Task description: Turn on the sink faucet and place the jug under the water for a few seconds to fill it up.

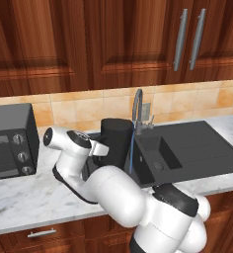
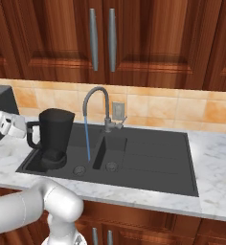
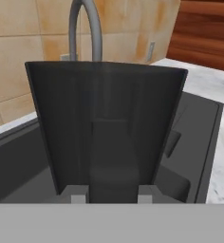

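Observation:
The dark tapered jug [image 2: 56, 130] stands in the left bowl of the black sink [image 2: 153, 154], its base low in the bowl. My gripper [image 3: 112, 195] comes at it from the left, with a fingertip on each side of the loop handle [image 3: 110, 156], shut on it. The grey gooseneck faucet [image 2: 98, 94] arches over the basin and a thin blue stream of water [image 2: 87, 139] falls from its spout. That stream drops just to the right of the jug [image 1: 116, 141], outside its rim. The jug [image 3: 107, 118] hides the stream in the hand view.
A dark grey microwave [image 1: 10, 141] sits on the marble counter [image 1: 29, 197] left of the sink. Wooden wall cabinets [image 2: 100, 38] with long handles hang above, and a tiled backsplash runs behind the faucet. My own white arm [image 1: 113, 192] blocks the sink's near left corner.

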